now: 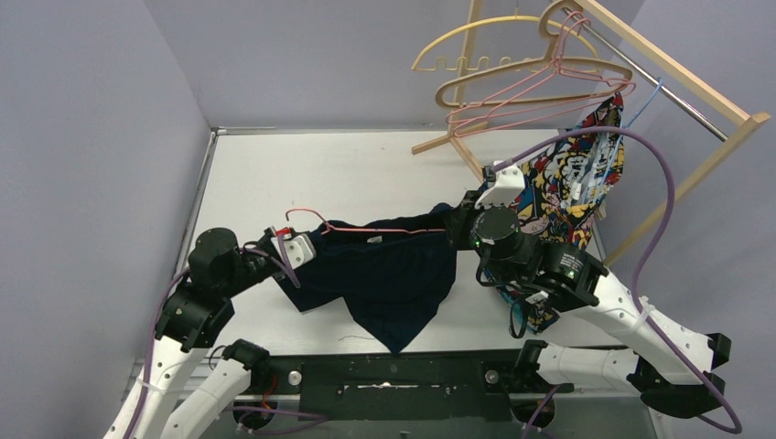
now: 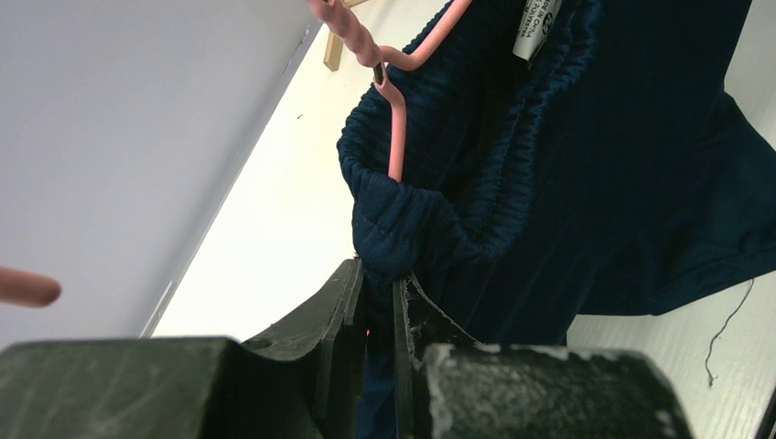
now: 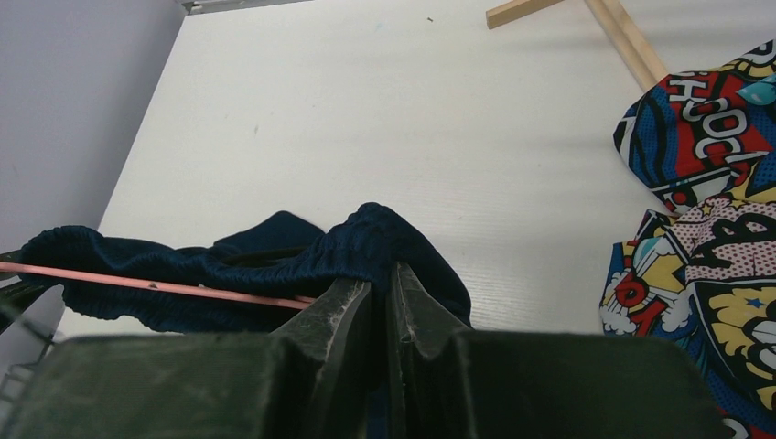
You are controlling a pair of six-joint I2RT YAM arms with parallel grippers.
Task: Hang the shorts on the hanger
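Observation:
The navy shorts [image 1: 393, 283] hang stretched by their waistband between my two grippers, legs drooping to the table. The thin pink hanger [image 1: 366, 230] runs along the waistband. In the left wrist view the hanger's wire [image 2: 395, 137] goes down into the gathered waistband of the shorts [image 2: 595, 183], beside the white label [image 2: 535, 23]. My left gripper [image 1: 307, 245] [image 2: 380, 283] is shut on the left waistband end. My right gripper [image 1: 455, 222] [image 3: 382, 274] is shut on the right end of the shorts [image 3: 229, 265], where the hanger's bar [image 3: 165, 287] meets the fabric.
A wooden rack [image 1: 677, 78] stands at the back right with a yellow hanger [image 1: 467, 41], a tan hanger [image 1: 549, 73] and more pink hangers [image 1: 522, 105]. The comic-print garment [image 1: 572, 183] [image 3: 714, 229] hangs beside my right arm. The rack's foot [image 3: 631, 46] lies on the table.

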